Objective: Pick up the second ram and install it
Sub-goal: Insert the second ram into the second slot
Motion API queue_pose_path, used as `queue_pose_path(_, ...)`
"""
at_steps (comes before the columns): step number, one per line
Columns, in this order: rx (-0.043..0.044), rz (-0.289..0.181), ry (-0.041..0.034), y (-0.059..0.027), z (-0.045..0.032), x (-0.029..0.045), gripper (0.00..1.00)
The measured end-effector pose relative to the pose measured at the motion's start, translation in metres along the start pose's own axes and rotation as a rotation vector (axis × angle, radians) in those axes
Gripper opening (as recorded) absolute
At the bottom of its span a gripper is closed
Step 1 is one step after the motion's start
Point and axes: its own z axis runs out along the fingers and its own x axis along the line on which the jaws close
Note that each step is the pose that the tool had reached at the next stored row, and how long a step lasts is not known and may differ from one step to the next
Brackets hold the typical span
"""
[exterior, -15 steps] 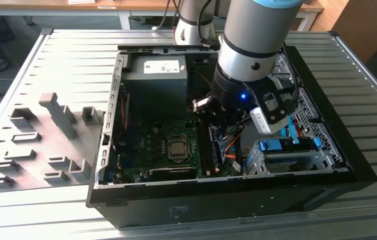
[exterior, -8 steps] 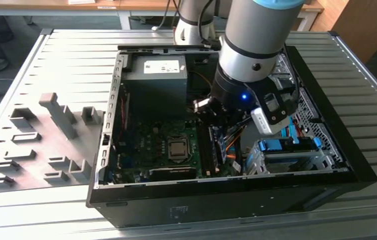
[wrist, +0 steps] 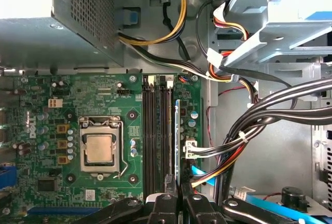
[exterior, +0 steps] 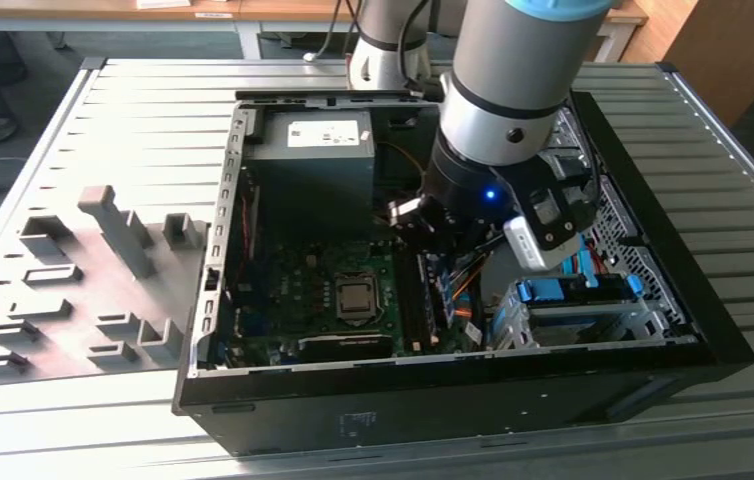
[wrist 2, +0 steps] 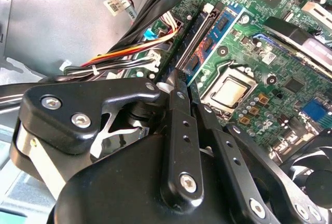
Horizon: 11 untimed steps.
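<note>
cable bundle (wrist: 270,115) crowds slots' side; CPU (wrist: 100,149) side open

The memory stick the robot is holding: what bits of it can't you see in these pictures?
- The second ram's near end: hidden inside the gripper in both wrist views.
- Its lower edge: the first wrist view sees it edge-on, so I cannot tell if it sits in a slot.
- Its far end in the second wrist view: dark cables crowd it.
- Exterior view: the arm covers that side of the motherboard.
</note>
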Motion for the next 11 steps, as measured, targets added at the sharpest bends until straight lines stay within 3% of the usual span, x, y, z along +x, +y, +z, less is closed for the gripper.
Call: queue_pose_path(11, 0.0026, 0.000, -0.0001, 0.0000, 0.0015, -0.0019, 0.14)
